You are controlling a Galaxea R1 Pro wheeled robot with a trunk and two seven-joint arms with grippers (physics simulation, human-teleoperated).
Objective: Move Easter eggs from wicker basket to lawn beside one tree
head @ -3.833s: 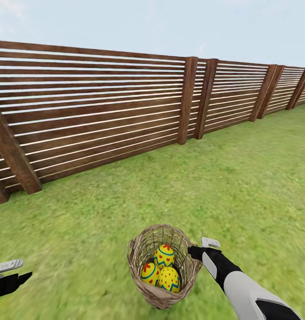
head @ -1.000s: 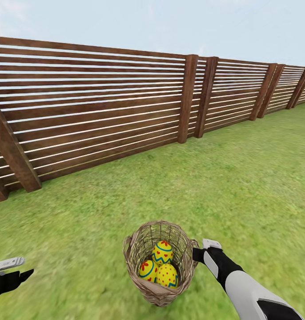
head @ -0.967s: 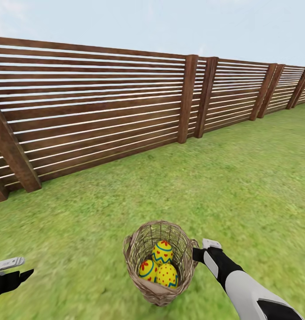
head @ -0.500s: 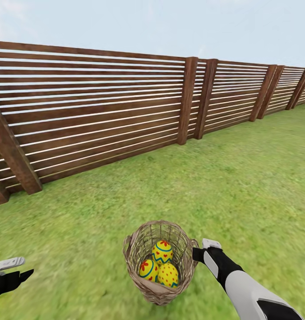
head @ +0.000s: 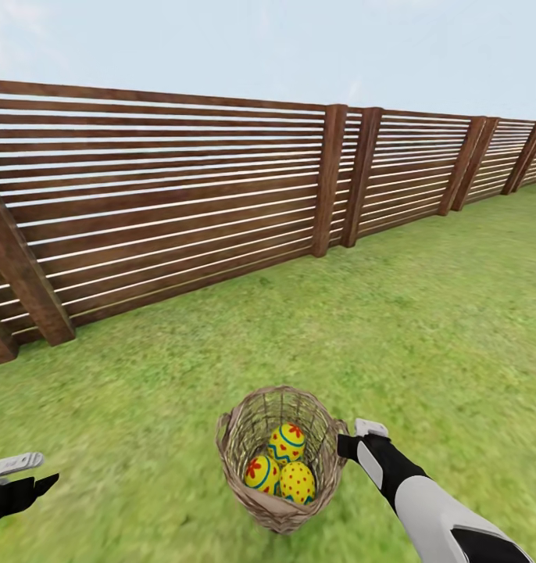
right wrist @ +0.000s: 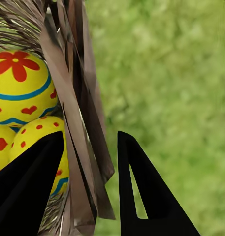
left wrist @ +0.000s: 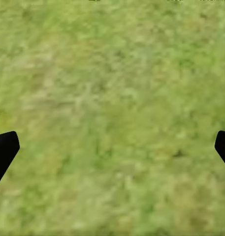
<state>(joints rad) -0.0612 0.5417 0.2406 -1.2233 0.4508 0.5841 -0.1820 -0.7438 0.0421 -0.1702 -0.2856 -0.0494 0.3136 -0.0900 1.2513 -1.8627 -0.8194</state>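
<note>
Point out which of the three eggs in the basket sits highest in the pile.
The yellow egg with the blue zigzag band and red flower top, resting above the heart-marked egg and the red-dotted egg in the tan wicker basket.

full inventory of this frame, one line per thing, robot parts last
Easter eggs: 3, yellow with blue lines and red hearts, flowers or dots, all inside the basket.
wicker basket: 1, tan woven, on the grass near the robot, tilted.
lawn: 1, mottled green, from the robot out to the fence.
fence: 1, brown slatted wood with thick posts, along the far edge of the grass.
sky: pale blue, above the fence.
left gripper: 1, black and white, open over bare grass, off to the basket's left.
right gripper: 1, black fingers straddling the basket's right wall, one inside, one outside.
</note>
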